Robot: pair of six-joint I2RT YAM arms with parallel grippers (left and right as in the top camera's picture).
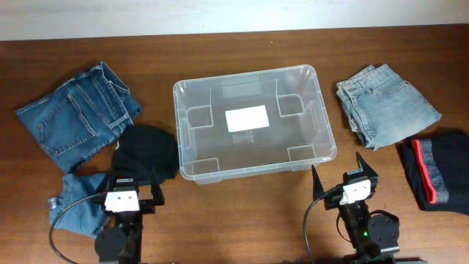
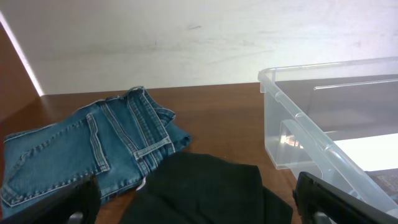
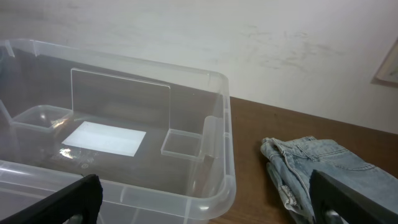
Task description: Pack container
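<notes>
The clear plastic container [image 1: 185,99] stands in the middle of the table with a white label on its bottom. It holds nothing. It also shows in the left wrist view [image 2: 323,143] and the right wrist view [image 3: 214,186]. My left gripper [image 1: 130,192] is open and empty at the front left, well above the table, by a black garment [image 1: 149,150] [image 2: 205,190]. My right gripper [image 1: 344,180] is open and empty at the front right, beside the container's near right corner.
Folded dark blue jeans [image 1: 77,117] [image 2: 93,149] lie at the left, with another blue denim piece [image 1: 77,202] in front of them. Light blue jeans [image 1: 385,103] [image 3: 311,168] lie at the right. A dark garment with a red stripe [image 1: 436,172] lies at the far right.
</notes>
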